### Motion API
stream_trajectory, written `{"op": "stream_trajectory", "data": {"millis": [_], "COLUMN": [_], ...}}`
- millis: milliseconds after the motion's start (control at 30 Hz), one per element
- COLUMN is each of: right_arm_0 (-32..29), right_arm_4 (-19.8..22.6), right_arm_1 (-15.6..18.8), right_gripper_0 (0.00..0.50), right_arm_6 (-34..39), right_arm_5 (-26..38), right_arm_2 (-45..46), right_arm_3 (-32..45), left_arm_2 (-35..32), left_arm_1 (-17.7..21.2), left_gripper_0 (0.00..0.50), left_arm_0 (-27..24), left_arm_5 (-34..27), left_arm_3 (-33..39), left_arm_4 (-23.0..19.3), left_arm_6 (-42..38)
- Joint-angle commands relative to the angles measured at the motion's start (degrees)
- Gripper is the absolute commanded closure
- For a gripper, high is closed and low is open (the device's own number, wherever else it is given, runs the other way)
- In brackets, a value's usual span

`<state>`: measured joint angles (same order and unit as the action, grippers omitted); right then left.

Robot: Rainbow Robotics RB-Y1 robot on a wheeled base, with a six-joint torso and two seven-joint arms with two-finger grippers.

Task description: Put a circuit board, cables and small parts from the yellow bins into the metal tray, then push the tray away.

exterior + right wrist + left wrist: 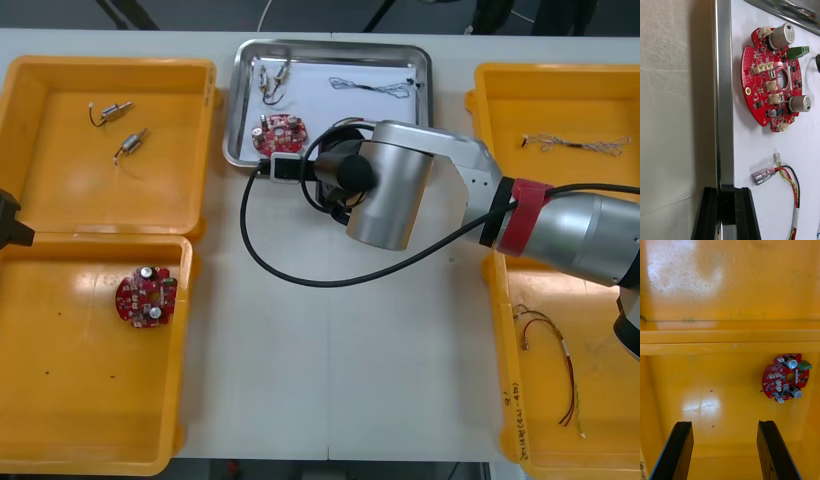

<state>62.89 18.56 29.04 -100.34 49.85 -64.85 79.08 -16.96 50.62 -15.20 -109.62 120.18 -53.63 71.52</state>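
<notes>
The metal tray stands at the far middle of the table. A red circuit board, a red and yellow cable and a black cable lie inside it. My right gripper is at the tray's near edge. In the right wrist view the right gripper is shut on the tray's rim, with the board and the red and yellow cable just inside. My left gripper hangs open over the near left bin, apart from a second board.
The far left yellow bin holds two small metal parts. The near left bin holds a circuit board. A twisted blue and white cable lies in the far right bin; a red and yellow cable lies in the near right bin.
</notes>
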Motion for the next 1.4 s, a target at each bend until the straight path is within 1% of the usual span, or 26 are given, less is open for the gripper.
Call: {"op": "stream_trajectory", "data": {"millis": [33,600,733,867,967,1000,1033,1100,1133,1167,1200,1267,1400], "right_arm_0": [3.1,6.5,7.1,7.1,7.1,7.0,7.1,7.1,7.0,7.1,7.1,7.1,7.2], "right_arm_4": [-0.7,-0.5,1.5,1.7,2.8,3.2,3.3,3.3,3.4,3.3,3.4,3.4,5.1], "right_arm_1": [0.7,0.4,0.2,0.2,0.2,0.2,0.2,0.2,0.2,0.2,0.2,0.2,0.1], "right_gripper_0": [0.5,0.5,0.5,0.5,0.5,0.385,0.336,0.132,0.097,0.035,0.006,0.0,0.0], "right_arm_6": [-2.7,-3.7,-3.9,-4.0,-4.1,-4.3,-4.3,-4.5,-4.6,-4.6,-4.6,-4.6,-4.6], "right_arm_5": [-2.3,-3.4,-3.3,-3.3,-3.3,-3.3,-3.3,-3.3,-3.2,-3.2,-3.1,-2.7,-1.8], "right_arm_2": [1.3,-0.4,-0.5,-0.5,-0.5,-0.5,-0.5,-0.5,-0.5,-0.5,-0.5,-0.5,-0.5], "right_arm_3": [-1.1,-5.3,-6.0,-6.1,-6.3,-6.4,-6.4,-6.4,-6.4,-6.4,-6.4,-6.4,-6.1], "left_arm_2": [-1.7,-1.7,-1.7,-1.7,-1.7,-1.7,-1.7,-1.7,-1.7,-1.7,-1.7,-1.7,-1.7], "left_arm_1": [-0.5,-0.5,-0.5,-0.5,-0.5,-0.5,-0.5,-0.5,-0.5,-0.5,-0.5,-0.5,-0.5], "left_gripper_0": [0.0,0.0,0.0,0.0,0.0,0.0,0.0,0.0,0.0,0.0,0.0,0.0,0.0], "left_arm_0": [1.0,1.0,1.0,1.0,1.0,1.0,1.0,1.0,1.0,1.0,1.0,1.0,1.0], "left_arm_5": [-0.4,-0.4,-0.4,-0.4,-0.4,-0.4,-0.4,-0.4,-0.4,-0.4,-0.4,-0.4,-0.4], "left_arm_3": [1.3,1.3,1.3,1.3,1.3,1.3,1.3,1.3,1.3,1.3,1.3,1.3,1.3], "left_arm_4": [-0.4,-0.4,-0.4,-0.4,-0.4,-0.4,-0.4,-0.4,-0.4,-0.4,-0.4,-0.4,-0.4], "left_arm_6": [1.2,1.2,1.2,1.2,1.2,1.2,1.2,1.2,1.2,1.2,1.2,1.2,1.2]}}
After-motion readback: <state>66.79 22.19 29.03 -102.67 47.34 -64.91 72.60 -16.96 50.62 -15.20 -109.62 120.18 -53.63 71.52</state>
